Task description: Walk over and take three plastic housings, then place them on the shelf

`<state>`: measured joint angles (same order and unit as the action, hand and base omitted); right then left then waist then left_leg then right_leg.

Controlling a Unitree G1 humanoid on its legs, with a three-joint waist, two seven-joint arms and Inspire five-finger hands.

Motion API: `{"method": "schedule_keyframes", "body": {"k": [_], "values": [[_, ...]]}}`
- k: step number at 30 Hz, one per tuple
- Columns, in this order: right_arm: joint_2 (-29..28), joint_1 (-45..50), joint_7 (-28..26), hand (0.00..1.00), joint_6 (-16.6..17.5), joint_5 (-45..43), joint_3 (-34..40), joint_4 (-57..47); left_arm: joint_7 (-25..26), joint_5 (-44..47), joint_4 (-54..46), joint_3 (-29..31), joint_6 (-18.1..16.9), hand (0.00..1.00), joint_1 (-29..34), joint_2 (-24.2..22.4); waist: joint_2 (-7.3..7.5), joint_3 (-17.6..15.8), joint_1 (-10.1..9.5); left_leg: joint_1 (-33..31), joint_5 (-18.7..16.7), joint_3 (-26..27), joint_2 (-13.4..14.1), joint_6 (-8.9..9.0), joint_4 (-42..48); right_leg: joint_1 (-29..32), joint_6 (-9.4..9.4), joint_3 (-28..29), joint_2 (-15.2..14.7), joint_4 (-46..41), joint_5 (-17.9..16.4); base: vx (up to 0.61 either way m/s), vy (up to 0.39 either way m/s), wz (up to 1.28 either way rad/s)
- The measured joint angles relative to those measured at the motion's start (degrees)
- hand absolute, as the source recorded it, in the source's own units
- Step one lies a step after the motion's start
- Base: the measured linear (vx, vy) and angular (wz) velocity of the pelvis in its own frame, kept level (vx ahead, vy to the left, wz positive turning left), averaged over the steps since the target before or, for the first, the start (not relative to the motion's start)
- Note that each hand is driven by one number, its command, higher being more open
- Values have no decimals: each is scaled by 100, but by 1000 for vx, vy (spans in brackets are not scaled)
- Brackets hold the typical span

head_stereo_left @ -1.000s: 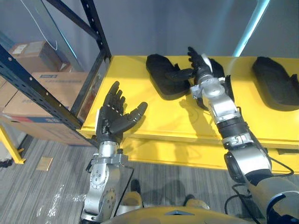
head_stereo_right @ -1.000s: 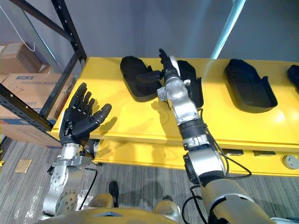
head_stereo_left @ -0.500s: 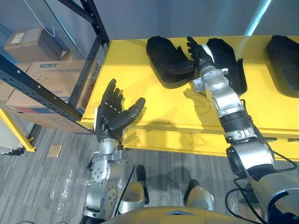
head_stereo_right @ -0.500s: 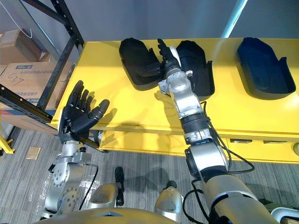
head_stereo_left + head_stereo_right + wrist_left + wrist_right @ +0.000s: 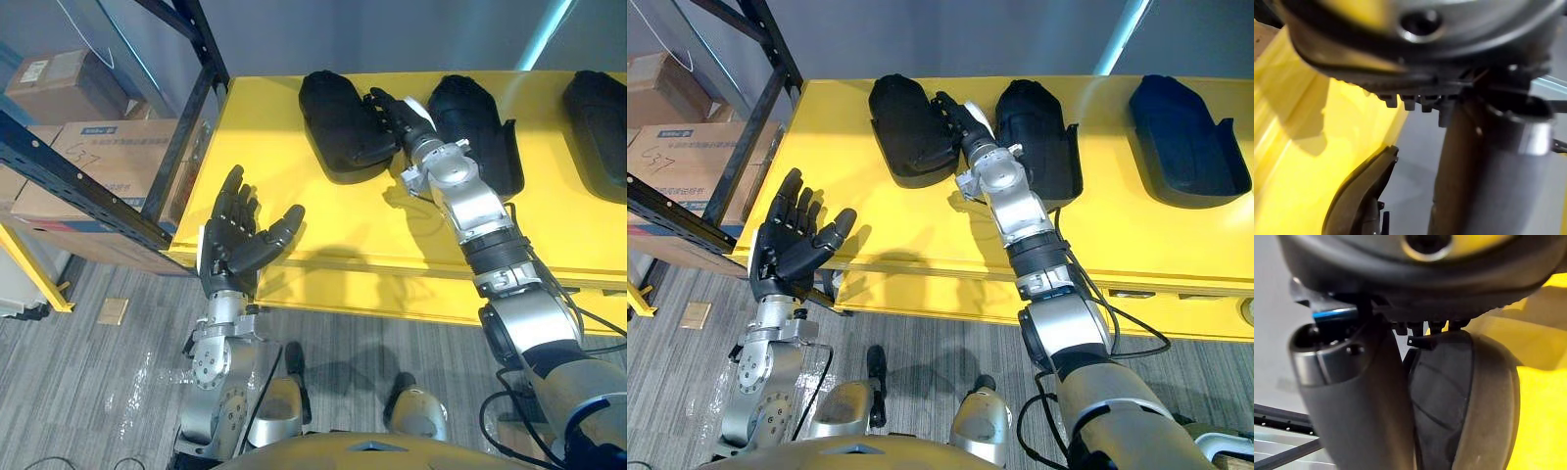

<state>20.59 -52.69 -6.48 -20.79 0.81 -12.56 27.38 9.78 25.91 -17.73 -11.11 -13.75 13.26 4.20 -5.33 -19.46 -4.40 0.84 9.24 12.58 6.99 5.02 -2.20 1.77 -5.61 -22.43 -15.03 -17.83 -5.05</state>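
Three black plastic housings lie on the yellow table (image 5: 323, 225): a left one (image 5: 336, 125), a middle one (image 5: 477, 129) and one at the right edge (image 5: 600, 106). My right hand (image 5: 400, 116) reaches across the table, and its straight fingers lie over the left housing's right rim, in the gap before the middle housing. In the right wrist view the thumb (image 5: 1352, 396) stands right beside that housing (image 5: 1449, 396). My left hand (image 5: 238, 238) hovers open, palm inward, at the table's front left corner, holding nothing.
A dark blue shelf rack (image 5: 93, 191) stands to the left, with cardboard boxes (image 5: 73, 162) behind it. A light-blue post (image 5: 545, 29) rises behind the table. Grey floor (image 5: 88, 392) runs in front of the table.
My right hand has swung left from upright between the two housings onto the left housing's rim. The camera has shifted a little. My left hand has stayed put.
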Motion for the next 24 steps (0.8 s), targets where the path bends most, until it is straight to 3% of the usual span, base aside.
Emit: {"method": "schedule_keyframes", "body": {"k": [20, 24], "values": [[-80, 564, -279, 100, 38, 10, -317, -467, 6, -67, 17, -160, 1, 100, 1, 34, 60, 31, 3, 168, 3, 18, -26, -12, -50, -234, -72, -17, 19, 199, 59, -1, 0, 0], [-124, 708, -263, 100, 72, 71, -330, -579, 6, -160, 20, -169, 2, 100, 2, 73, 126, 82, 3, 170, 3, 25, -29, -12, -78, -231, -78, -16, 24, 226, 66, 0, 0, 0]]}}
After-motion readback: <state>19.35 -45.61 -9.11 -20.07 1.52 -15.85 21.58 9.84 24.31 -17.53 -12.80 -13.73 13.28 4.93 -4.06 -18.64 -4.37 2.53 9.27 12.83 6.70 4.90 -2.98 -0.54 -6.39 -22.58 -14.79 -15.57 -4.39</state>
